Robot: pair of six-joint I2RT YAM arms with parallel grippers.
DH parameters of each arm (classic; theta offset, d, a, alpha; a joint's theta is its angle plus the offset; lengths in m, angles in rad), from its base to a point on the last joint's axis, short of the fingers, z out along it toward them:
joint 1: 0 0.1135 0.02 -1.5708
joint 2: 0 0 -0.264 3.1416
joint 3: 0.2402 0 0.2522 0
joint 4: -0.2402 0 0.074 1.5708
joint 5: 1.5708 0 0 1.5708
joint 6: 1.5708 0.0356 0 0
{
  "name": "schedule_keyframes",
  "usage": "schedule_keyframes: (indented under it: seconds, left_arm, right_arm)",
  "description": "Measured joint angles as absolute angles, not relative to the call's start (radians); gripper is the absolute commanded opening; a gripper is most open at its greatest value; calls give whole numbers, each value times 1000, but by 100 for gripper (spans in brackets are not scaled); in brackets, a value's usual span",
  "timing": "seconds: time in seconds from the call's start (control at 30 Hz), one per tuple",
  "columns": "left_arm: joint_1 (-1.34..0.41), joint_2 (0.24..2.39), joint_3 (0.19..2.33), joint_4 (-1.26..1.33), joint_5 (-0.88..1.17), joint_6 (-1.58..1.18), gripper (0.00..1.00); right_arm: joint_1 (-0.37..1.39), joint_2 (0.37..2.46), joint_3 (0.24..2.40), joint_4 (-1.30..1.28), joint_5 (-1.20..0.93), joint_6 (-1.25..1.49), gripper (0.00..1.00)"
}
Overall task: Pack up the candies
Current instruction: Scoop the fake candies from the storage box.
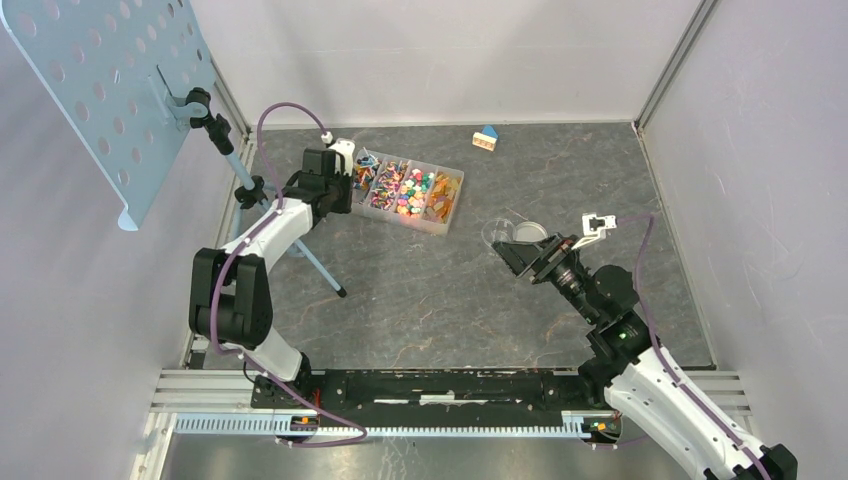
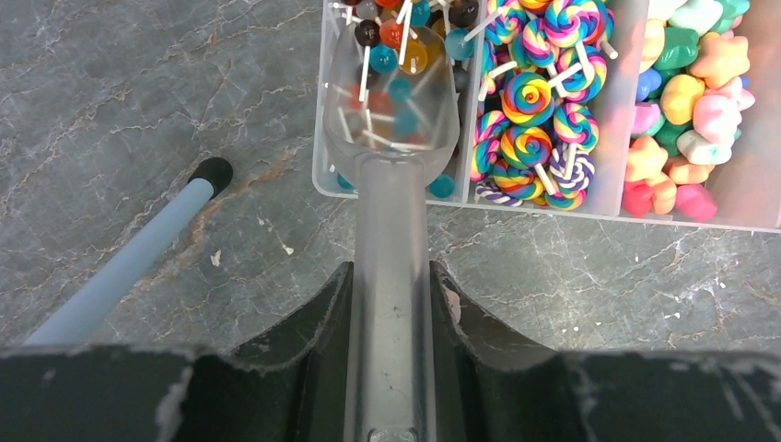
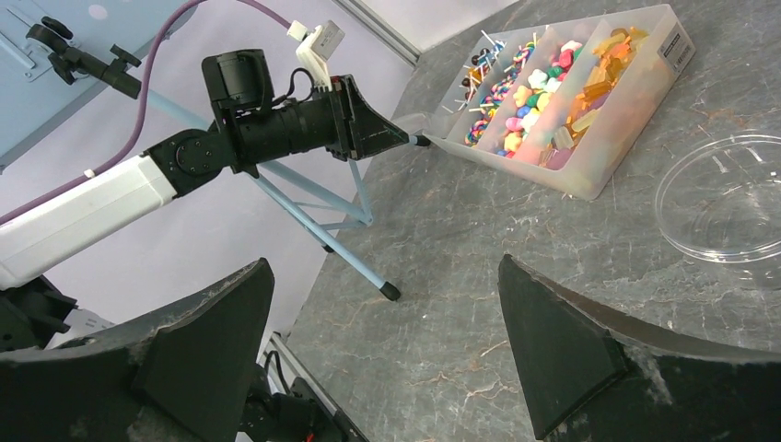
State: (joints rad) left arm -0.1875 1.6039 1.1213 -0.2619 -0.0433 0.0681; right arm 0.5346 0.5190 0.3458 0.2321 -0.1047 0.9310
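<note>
Barely begun. Clamped left gripper on scoop, bowl dipped among candies in tray at twelve o'clock (load uncertain). Held right gripper wide open, empty; packed nothing yet into dish at three o'clock.

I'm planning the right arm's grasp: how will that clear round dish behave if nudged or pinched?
The clear dish looks thin and empty, so it is probably light and may slide on the smooth table when nudged. It is shallow and wide, so tipping seems unlikely. Its thin rim might flex under the right gripper.
</note>
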Motion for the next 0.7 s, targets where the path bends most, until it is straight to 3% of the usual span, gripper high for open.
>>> schedule_keyframes:
  seconds: [0.7]
  left_arm:
    - [-187, 1563, 1010, -151, -51, 48, 2]
  right_arm:
    - [535, 498, 340, 232, -104, 931, 98]
